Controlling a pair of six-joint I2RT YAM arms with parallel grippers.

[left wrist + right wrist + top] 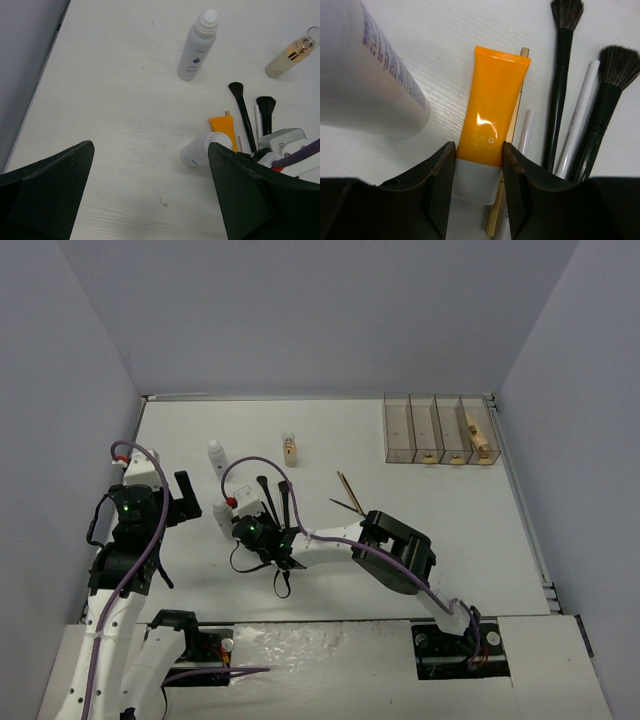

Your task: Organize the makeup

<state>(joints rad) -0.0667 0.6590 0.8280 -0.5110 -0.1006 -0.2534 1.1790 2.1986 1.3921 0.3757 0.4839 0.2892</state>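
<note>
My right gripper [268,527] reaches left over the makeup pile and is shut on the white cap end of an orange tube [492,110], which lies flat on the table. Beside the tube lie a gold pencil [523,52], white pencils [580,117] and two black brushes [561,75]. A white bottle [370,75] stands to its left. My left gripper [150,200] is open and empty above bare table. It sees an upright white bottle [197,47], a second upright white bottle [202,150] and the glass bottle of tan liquid [289,56].
The clear smoky four-compartment box [440,428] stands at the back right with a beige tube [479,437] in its right compartment. Two thin pencils [349,496] lie mid-table. The table's left edge meets a grey wall [25,75].
</note>
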